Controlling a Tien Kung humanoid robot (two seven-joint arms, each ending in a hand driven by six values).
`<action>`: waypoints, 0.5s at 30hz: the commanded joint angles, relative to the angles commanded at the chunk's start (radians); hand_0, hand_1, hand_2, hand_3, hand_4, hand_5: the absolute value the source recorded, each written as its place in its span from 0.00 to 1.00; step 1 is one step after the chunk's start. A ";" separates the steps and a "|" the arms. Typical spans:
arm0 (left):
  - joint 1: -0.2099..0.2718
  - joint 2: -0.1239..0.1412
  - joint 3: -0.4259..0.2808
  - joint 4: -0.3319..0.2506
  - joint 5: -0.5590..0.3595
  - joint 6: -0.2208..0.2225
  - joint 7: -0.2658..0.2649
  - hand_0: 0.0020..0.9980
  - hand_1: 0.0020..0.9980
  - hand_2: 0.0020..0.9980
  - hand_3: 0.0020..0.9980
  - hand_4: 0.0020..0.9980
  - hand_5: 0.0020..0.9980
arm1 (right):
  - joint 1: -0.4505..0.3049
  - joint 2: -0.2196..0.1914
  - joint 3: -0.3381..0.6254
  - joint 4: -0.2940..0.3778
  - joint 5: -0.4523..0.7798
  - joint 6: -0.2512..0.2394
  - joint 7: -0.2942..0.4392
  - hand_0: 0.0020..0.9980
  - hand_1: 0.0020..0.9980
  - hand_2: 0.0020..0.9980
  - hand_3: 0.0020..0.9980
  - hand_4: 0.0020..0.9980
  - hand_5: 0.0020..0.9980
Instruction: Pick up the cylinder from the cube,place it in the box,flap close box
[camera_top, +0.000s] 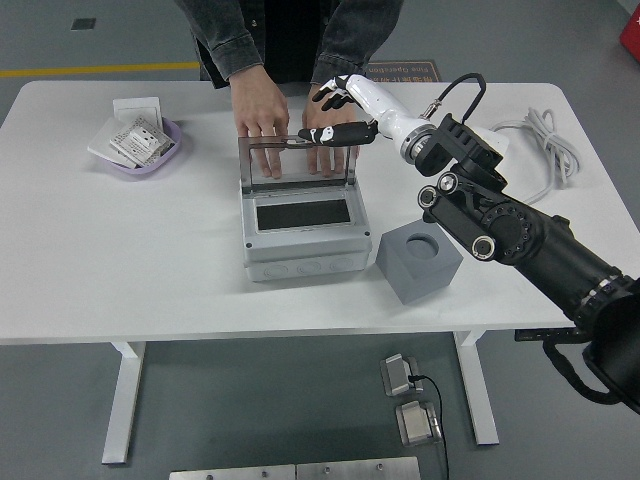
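My right hand (335, 118), fingers spread and empty, touched the box (300, 222) lid's top edge, the person's hands (262, 118) pressed behind it, grey cube (418, 262) alongside

Grey box (300, 240), lid (296, 160) upright

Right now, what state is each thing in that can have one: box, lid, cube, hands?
box: standing on the table, interior dark, cylinder not visible.
lid: clear flap raised upright, not closed.
cube: top hole empty.
right hand: at the lid's top edge, fingers extended.
person's hands: flat on the table behind the lid.
bowl: holding packets.
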 joint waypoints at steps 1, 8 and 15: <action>0.000 -0.001 0.000 0.000 0.000 0.000 0.000 0.71 0.71 0.62 0.72 0.77 0.56 | -0.003 0.000 -0.001 -0.010 0.001 -0.001 0.001 0.80 0.70 0.68 0.71 0.94 0.48; 0.001 -0.004 0.005 0.000 -0.003 -0.001 -0.002 0.71 0.71 0.62 0.72 0.77 0.56 | -0.033 -0.007 -0.005 -0.018 -0.002 -0.005 0.006 0.79 0.70 0.68 0.72 0.93 0.48; 0.005 -0.008 0.009 0.000 -0.006 0.000 -0.005 0.71 0.71 0.62 0.72 0.78 0.56 | -0.058 -0.036 -0.010 0.046 -0.025 -0.013 -0.002 0.79 0.69 0.67 0.72 0.92 0.49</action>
